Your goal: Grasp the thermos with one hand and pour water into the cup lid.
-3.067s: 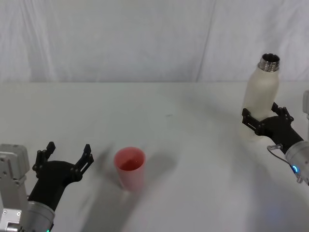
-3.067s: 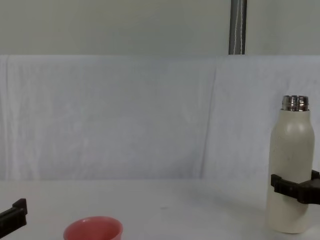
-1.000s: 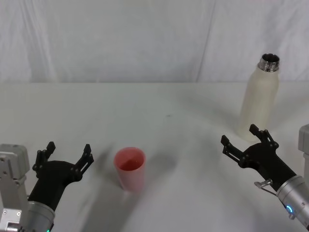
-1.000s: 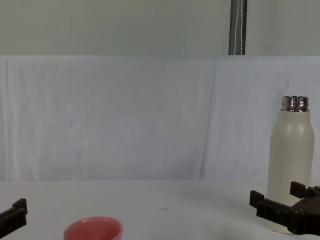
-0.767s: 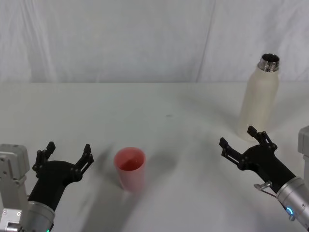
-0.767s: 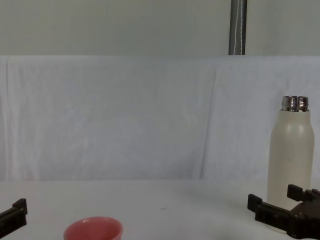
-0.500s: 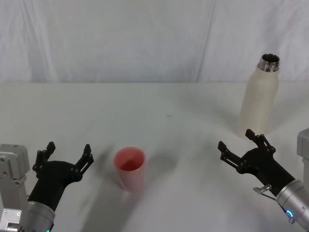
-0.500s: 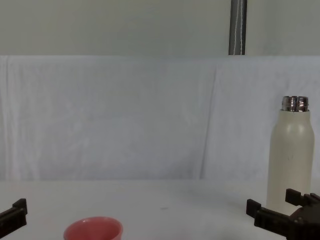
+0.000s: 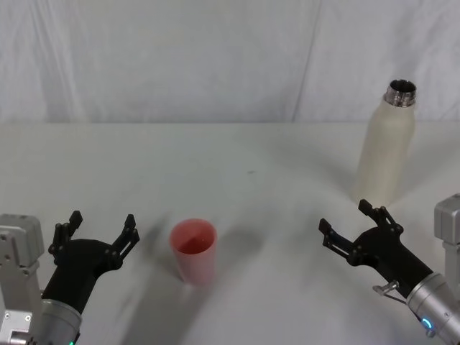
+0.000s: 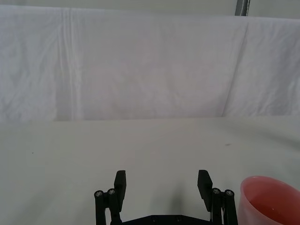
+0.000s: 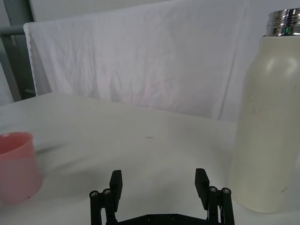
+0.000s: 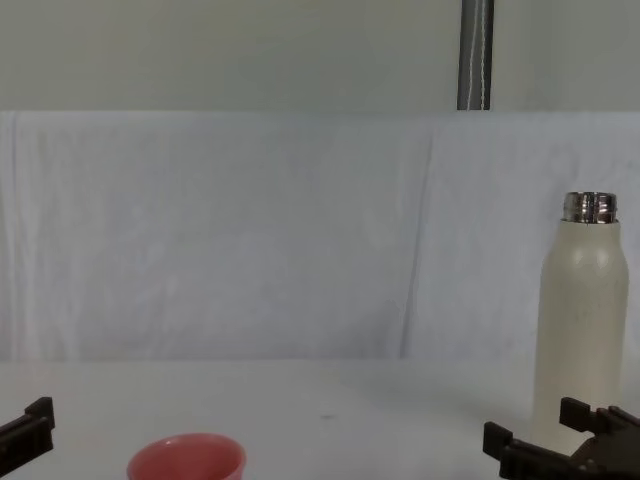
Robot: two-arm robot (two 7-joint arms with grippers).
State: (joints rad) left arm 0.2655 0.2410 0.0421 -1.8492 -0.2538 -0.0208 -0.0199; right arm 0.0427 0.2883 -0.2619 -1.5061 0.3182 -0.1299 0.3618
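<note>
Left gripper (image 9: 99,228): seen low at the table's near left, just left of the cup lid; its jaws are spread apart and nothing is held between them.
Cup lid (image 9: 193,250): stood upright on the table (image 9: 244,165), near the front and left of centre; it is touched by neither gripper, and its pink rim is seen beside the left gripper's finger in the left wrist view.
Right gripper (image 9: 348,224): held at the near right, in front of the thermos and apart from it; the jaws are parted and empty.
Thermos (image 9: 385,144): stood upright at the far right of the table, steel neck uncovered, before the white backdrop cloth (image 9: 180,57).
</note>
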